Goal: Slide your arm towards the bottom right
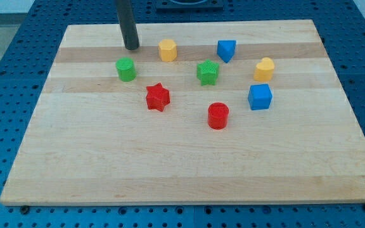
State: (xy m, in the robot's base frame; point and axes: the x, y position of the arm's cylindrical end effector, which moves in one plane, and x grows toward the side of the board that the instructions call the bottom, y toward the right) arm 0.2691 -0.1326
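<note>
My tip (131, 47) rests on the wooden board (170, 164) near its top left. It stands just above the green cylinder (126, 69) and left of the yellow hexagonal block (167, 49), touching neither. A red star (158, 97) lies below these. A green star (208, 72) sits near the middle. A red cylinder (218, 116) lies toward the view's bottom right of the group.
A blue triangular block (226, 50) sits at the top right of the group. A yellow heart-like block (264, 68) and a blue cube (260, 97) lie at the right. The board sits on a blue perforated table (5, 76).
</note>
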